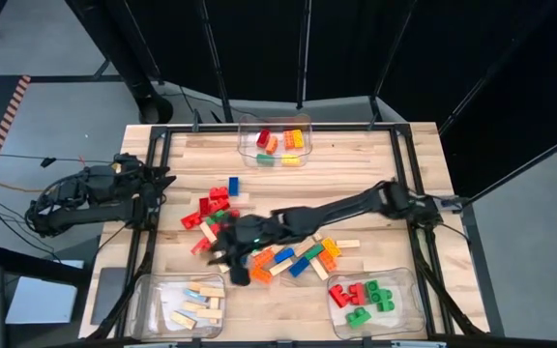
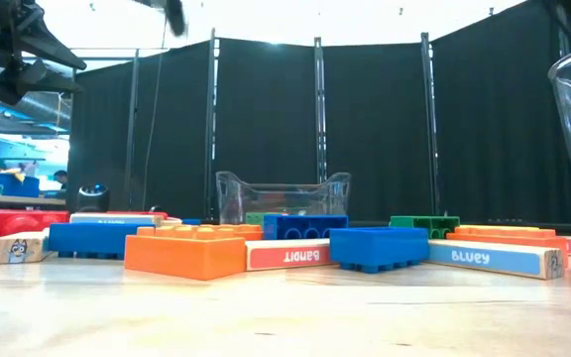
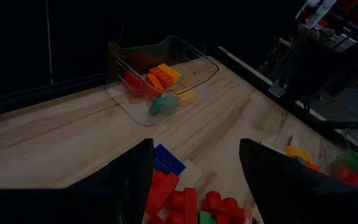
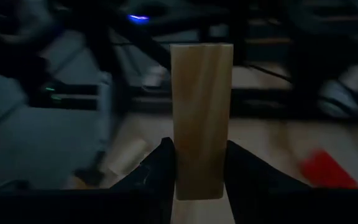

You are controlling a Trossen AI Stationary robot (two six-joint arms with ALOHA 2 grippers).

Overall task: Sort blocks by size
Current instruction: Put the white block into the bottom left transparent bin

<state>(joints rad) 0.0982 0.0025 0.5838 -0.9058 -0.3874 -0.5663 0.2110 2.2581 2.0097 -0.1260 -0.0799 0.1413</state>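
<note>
Right pincer (image 4: 199, 163) gripping one wooden bar (image 4: 201, 118), three clear bins (image 1: 275, 141)

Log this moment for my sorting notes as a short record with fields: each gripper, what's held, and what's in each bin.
right gripper: shut on a wooden bar, above the loose pile
left gripper: open, empty, waiting at the table's left edge
far bin: red, orange, green and yellow bricks
near-left bin: wooden bars
near-right bin: red and green bricks
unsorted: mixed bricks and bars mid-table
</note>
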